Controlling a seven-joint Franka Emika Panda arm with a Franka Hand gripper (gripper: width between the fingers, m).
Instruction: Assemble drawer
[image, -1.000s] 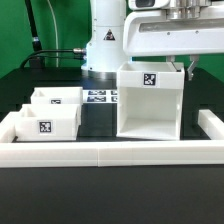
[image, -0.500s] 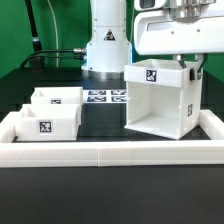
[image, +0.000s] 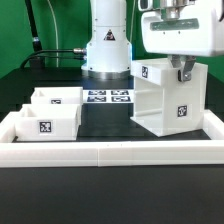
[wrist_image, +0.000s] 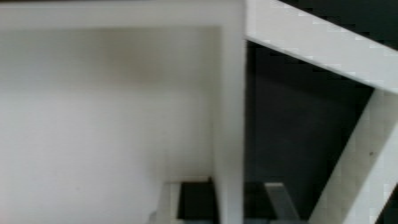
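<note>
Casing (image: 160, 100) corner-on to camera, two tagged faces showing (gripper (image: 182, 71) pinching wall).

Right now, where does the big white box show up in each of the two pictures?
Exterior view: the casing is on the exterior view's right, turned corner-on, just under the hand.
Wrist view: the casing fills most of the picture, seen close up.
Shared landmark: the thin casing wall that the hand grips, one finger on each side.
</note>
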